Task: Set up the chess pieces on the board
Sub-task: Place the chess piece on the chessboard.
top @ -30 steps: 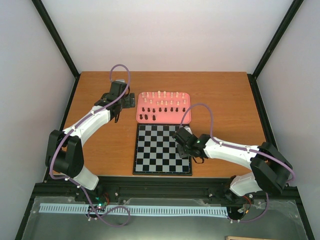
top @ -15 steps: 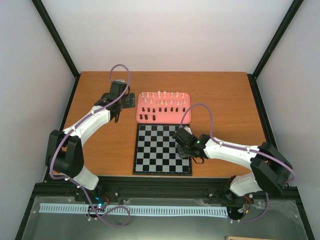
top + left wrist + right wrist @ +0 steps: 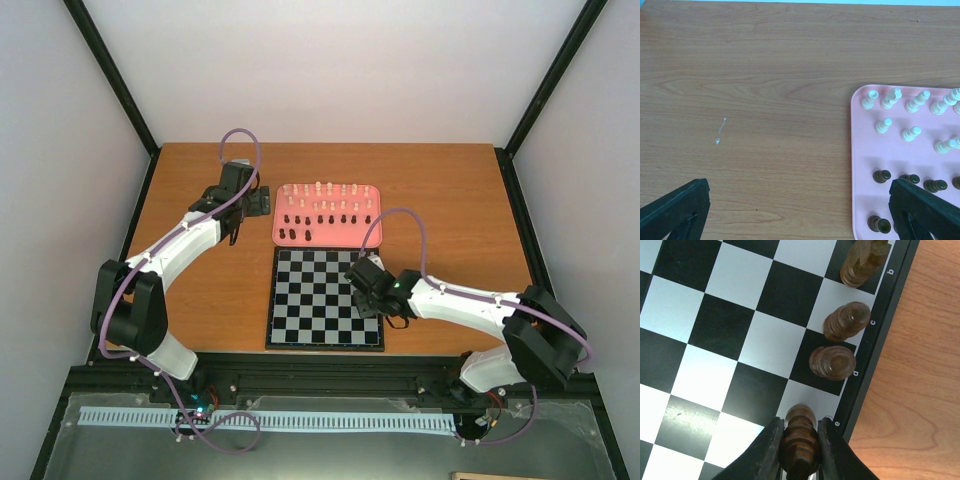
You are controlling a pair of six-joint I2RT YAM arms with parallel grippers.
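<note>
— Where is the dark brown turned chess piece (image 3: 800, 432)?
— It is pinched between the right gripper's (image 3: 799, 445) black fingers (image 3: 769, 445), which are clamped on it. It is over the pale square by the border letter "e" of the black-and-white checked board (image 3: 715, 340), mid-worktop by the near edge.
— Other writing?
— "b", "c", "d", with three dark pieces (image 3: 832, 362) beside them.
— The left gripper (image 3: 797, 195)?
— It is spread wide and holds nothing, above the wooden worktop (image 3: 765, 100) beside the pink rounded tray (image 3: 862, 175) of cream pieces (image 3: 884, 125), toward the far edge.
</note>
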